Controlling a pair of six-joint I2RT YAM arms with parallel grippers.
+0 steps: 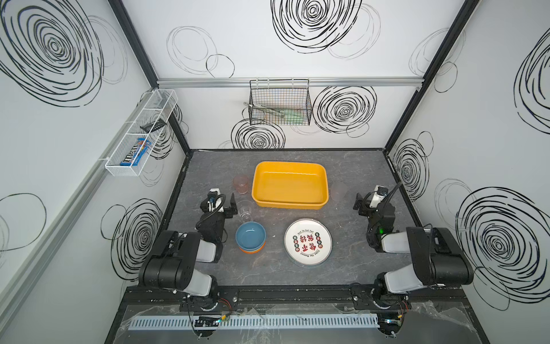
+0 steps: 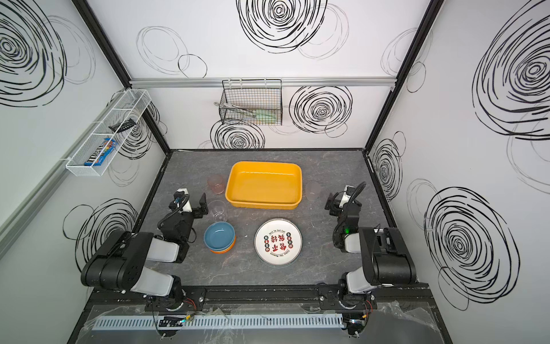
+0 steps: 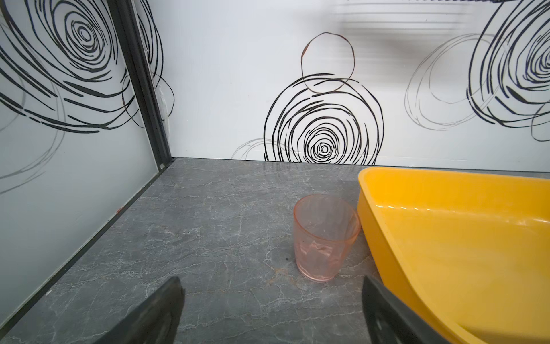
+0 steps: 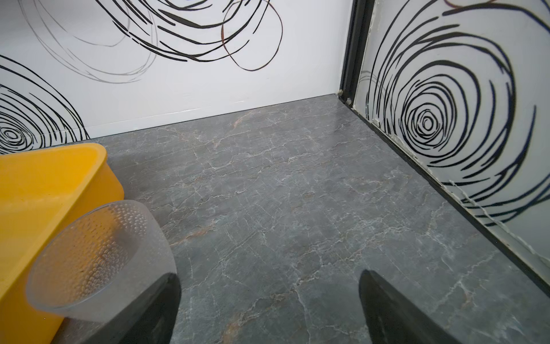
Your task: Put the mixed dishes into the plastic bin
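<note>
The empty yellow plastic bin point(image 1: 288, 184) point(image 2: 263, 183) sits mid-table toward the back. Left of it stand a pink cup point(image 1: 241, 184) point(image 3: 324, 236) and, nearer, a clear cup point(image 1: 245, 210). A frosted cup point(image 1: 339, 191) point(image 4: 98, 259) stands at the bin's right end. In front are a blue bowl point(image 1: 251, 236) stacked on an orange one and white plates point(image 1: 308, 241) with red characters. My left gripper point(image 1: 221, 202) point(image 3: 272, 281) is open beside the clear cup, holding nothing. My right gripper point(image 1: 364, 202) point(image 4: 269, 275) is open, empty, just right of the frosted cup.
A black wire basket point(image 1: 279, 102) with utensils hangs on the back wall. A white mesh shelf point(image 1: 140, 134) with a candy pack hangs on the left wall. Side walls stand close to both arms.
</note>
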